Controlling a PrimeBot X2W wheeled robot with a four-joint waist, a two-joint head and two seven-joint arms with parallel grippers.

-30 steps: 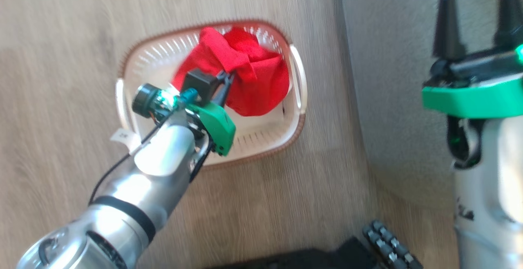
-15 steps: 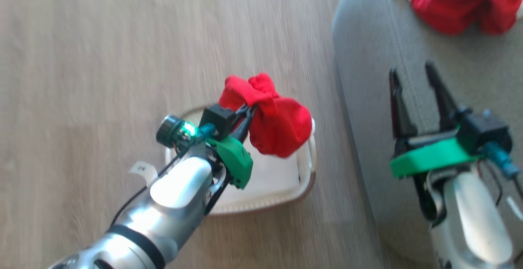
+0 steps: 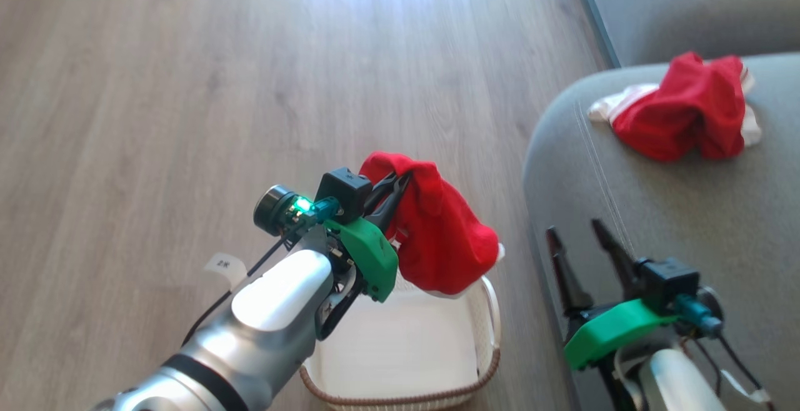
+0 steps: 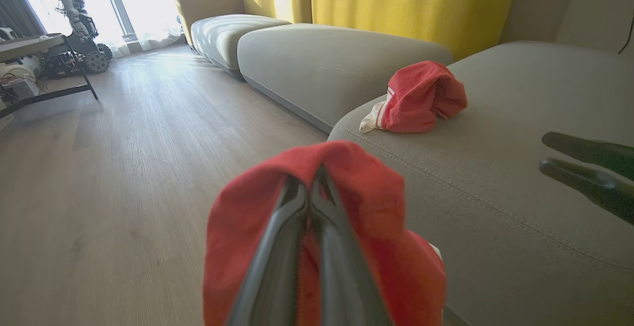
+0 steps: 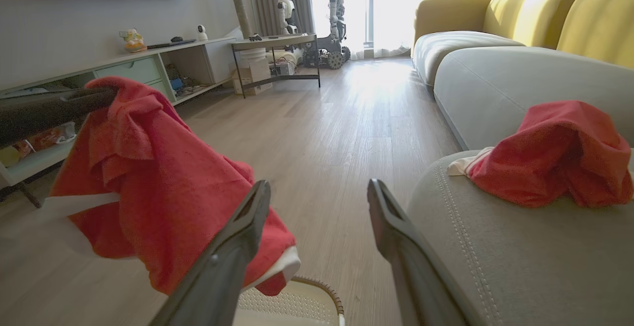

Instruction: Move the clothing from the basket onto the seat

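My left gripper (image 3: pixel 400 177) is shut on a red piece of clothing (image 3: pixel 440 236), which hangs in the air above the cream basket (image 3: pixel 494 311). In the left wrist view the fabric (image 4: pixel 376 192) drapes over my closed fingers (image 4: pixel 297 222). The basket's inside looks bare. Another red garment with white trim (image 3: pixel 684 108) lies crumpled on the grey seat (image 3: pixel 687 211). My right gripper (image 3: pixel 578 231) stands open over the seat's front edge with nothing between its fingers. In the right wrist view the held garment (image 5: pixel 158 182) hangs to the left of my right gripper (image 5: pixel 319 190).
Wood floor (image 3: pixel 187 86) spreads to the left and ahead. More grey cushions and yellow backrests (image 4: pixel 411 4) run along the sofa. A TV shelf (image 5: pixel 148 68), a small table (image 5: pixel 277 43) and other robots stand far across the room.
My left gripper has lifted the red garment out of the basket and up. The head camera has tilted up, bringing the seat and the other garment into view.
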